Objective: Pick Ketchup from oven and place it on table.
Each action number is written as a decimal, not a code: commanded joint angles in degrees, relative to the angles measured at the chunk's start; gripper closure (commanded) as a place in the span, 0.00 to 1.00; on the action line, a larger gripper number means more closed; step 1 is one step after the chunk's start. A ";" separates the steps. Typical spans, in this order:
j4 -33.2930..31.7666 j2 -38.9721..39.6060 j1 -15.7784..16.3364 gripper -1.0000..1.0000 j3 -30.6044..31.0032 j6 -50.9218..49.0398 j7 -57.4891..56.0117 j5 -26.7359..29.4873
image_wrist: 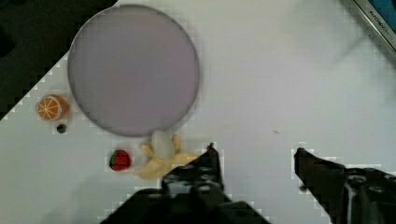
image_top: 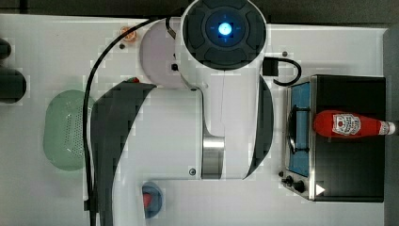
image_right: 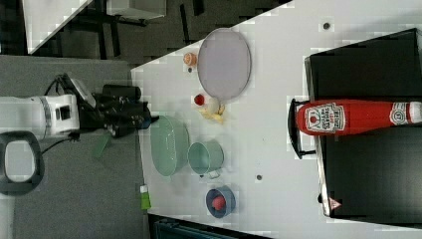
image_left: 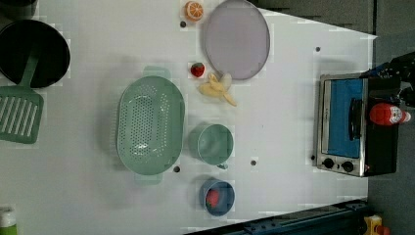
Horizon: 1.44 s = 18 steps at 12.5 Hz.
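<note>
In the top view, the white arm fills the middle of the frame, and at the right edge the ketchup lies on its side on the flat black roof of the oven, its white cap pointing to the frame's right. The oven's blue glass door faces left, toward the arm, and the white table spreads across the rest of the frame, with a green colander at the left. In the left view, the ketchup sits on the oven at the right edge; the green colander lies in the centre, a green cup just to its right, a blue bowl holding a strawberry below that, and a grey plate at the top with a peeled banana and another strawberry just under it. In the right view, the ketchup rests across the oven top at the right, while the gripper hangs at the left, beyond the table's edge and well apart from the bottle. In the wrist view, the gripper shows two dark fingers standing apart with bare table between them, released and holding nothing; the plate, an orange slice, the strawberry and the banana lie beyond them.
</note>
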 commanded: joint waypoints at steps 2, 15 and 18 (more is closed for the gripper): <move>-5.25 -15.80 -1.57 0.10 -2.91 -8.62 2.59 -1.19; -5.02 -6.15 -5.78 0.00 -24.06 7.40 2.45 -1.26; -3.81 -0.20 -5.95 0.00 -27.94 11.39 2.46 -1.08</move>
